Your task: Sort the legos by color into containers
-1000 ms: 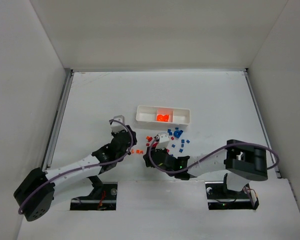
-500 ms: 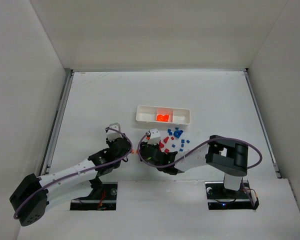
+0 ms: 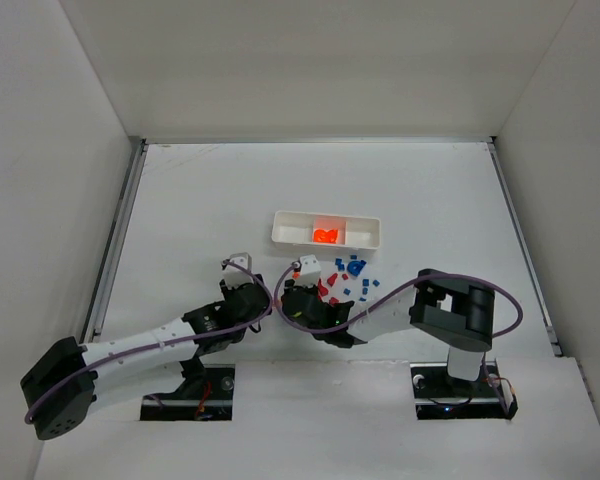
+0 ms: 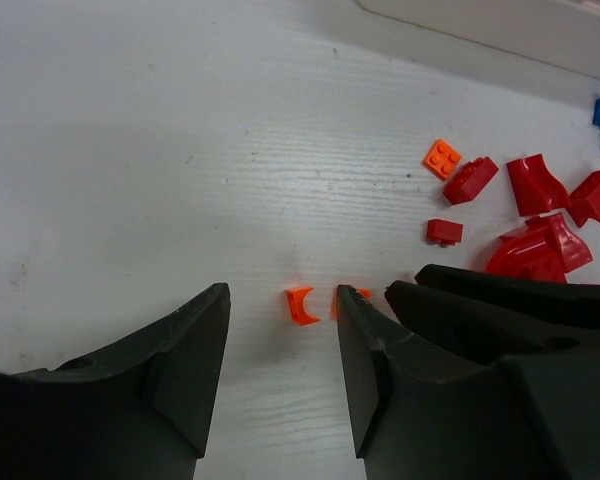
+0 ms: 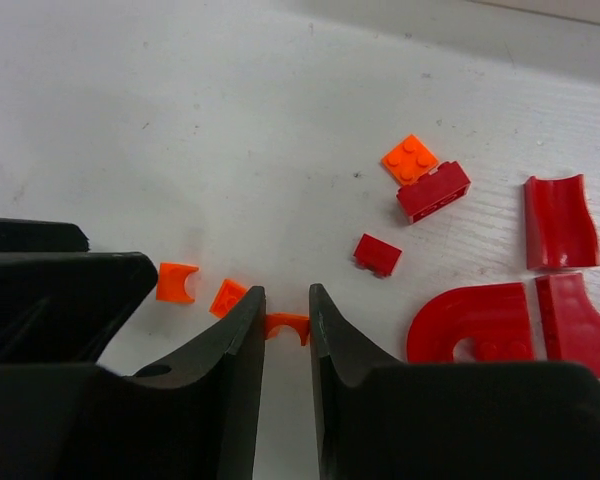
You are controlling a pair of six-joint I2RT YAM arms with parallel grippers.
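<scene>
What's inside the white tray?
The middle compartment of the white tray holds a little heap of orange legos. The two end compartments show only white. The heap glows too brightly to count, and any pieces underneath it are covered.

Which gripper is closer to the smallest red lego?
Right. The right gripper, closed on an orange lego, is just beside the smallest red lego. The left gripper is farther, open around another orange lego.
</scene>
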